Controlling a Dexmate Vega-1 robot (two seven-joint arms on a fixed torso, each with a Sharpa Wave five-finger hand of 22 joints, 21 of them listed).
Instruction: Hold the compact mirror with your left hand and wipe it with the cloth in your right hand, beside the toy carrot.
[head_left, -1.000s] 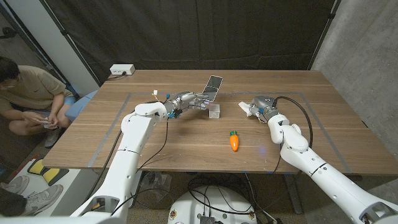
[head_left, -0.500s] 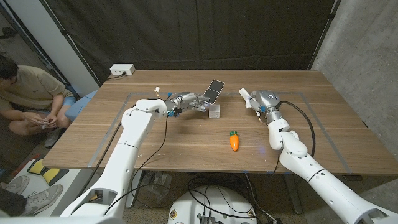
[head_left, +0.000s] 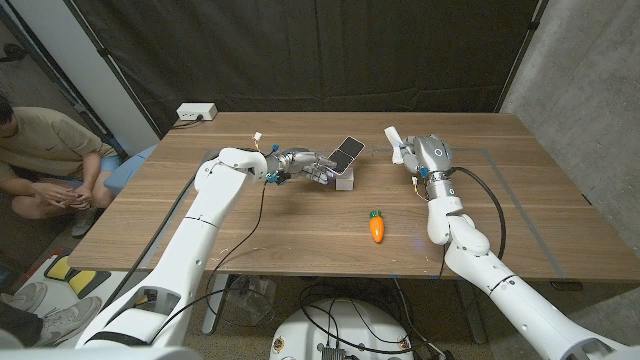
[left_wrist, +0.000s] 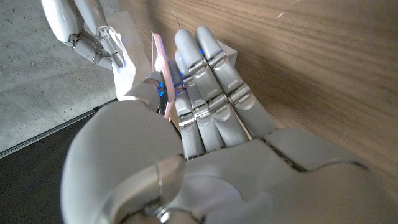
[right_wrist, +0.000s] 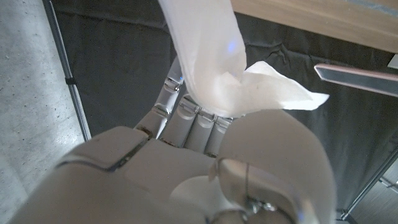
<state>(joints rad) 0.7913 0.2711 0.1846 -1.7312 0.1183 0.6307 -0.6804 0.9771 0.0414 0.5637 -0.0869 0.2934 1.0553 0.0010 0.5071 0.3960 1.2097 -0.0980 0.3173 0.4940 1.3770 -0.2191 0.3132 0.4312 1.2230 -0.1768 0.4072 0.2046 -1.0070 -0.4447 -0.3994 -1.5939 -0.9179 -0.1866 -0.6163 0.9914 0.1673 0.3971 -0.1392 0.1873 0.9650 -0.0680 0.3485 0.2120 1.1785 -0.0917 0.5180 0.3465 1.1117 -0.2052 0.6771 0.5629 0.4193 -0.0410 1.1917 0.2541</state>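
The mirror (head_left: 344, 160) is gripped by the left hand (head_left: 318, 169) near the table's (head_left: 250, 250) centre, its lid tilted open toward 1 o'clock. The cloth (head_left: 396, 142) is clutched in the right hand (head_left: 420, 155), raised off the wood at 3 o'clock of the mirror, a clear gap between them. The carrot (head_left: 377, 226) is seen at 5 o'clock of the mirror, well apart, with bare wood around it to the near edge. A person (head_left: 45, 150) is seated beyond the left edge.

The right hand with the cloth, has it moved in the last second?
Yes. The right hand with the cloth rose toward the table's far edge, away from the toy carrot.
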